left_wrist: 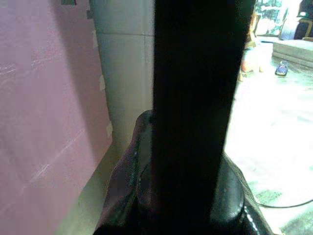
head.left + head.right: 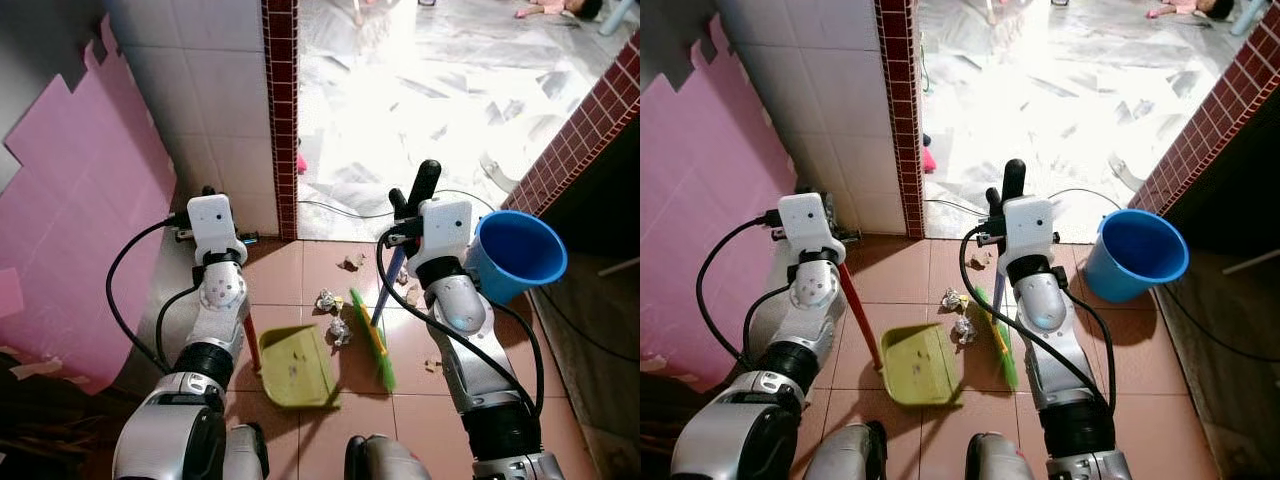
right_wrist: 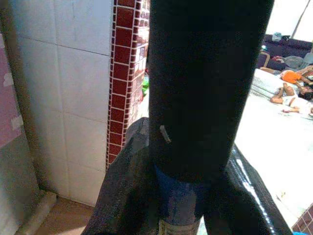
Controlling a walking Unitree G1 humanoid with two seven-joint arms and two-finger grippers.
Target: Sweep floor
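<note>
A yellow-green dustpan [image 2: 295, 368] rests on the terracotta tile floor, and its red handle [image 2: 252, 340] rises to my left gripper [image 2: 208, 193], which is shut on it. In the left wrist view the dark handle top [image 1: 190, 117] stands between the fingers. My right gripper [image 2: 405, 207] is shut on the broom handle [image 2: 424, 182], black at the top and blue lower down [image 3: 181, 200]. The green broom head [image 2: 372, 338] lies on the floor just right of the dustpan. Crumpled paper scraps [image 2: 327, 300] [image 2: 340, 332] lie between the broom and the pan, and another scrap [image 2: 353, 262] lies farther ahead.
A blue bucket [image 2: 515, 255] stands at the right beside a red brick wall [image 2: 590, 120]. A pink foam panel [image 2: 80, 230] leans at the left against a white tiled wall [image 2: 200, 90] with a red brick edge [image 2: 282, 110]. A cable [image 2: 340, 212] crosses the doorway; beyond it, bright marbled floor.
</note>
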